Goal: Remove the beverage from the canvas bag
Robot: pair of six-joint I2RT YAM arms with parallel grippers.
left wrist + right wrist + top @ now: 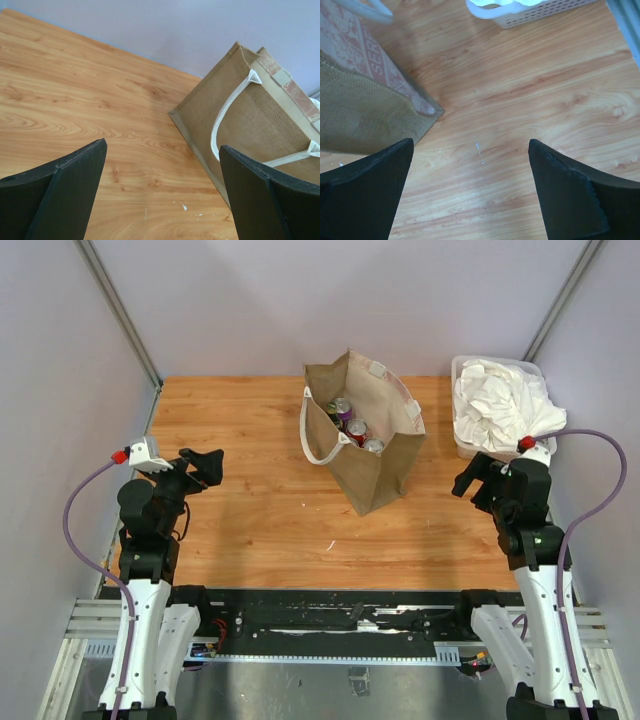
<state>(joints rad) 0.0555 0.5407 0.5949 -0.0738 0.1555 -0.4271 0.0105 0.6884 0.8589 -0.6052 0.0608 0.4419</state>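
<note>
The job is only starting: the drink cans (356, 427) sit inside the canvas bag (380, 472), the left gripper (206, 466) and right gripper (468, 479) are wide open and empty, so one must reach in.

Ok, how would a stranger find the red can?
On the wooden table, toward its far edge, stands an open tan canvas bag with white handles. Cans show inside; the red can is the middle one, between a purple can and a silver-topped can.
</note>
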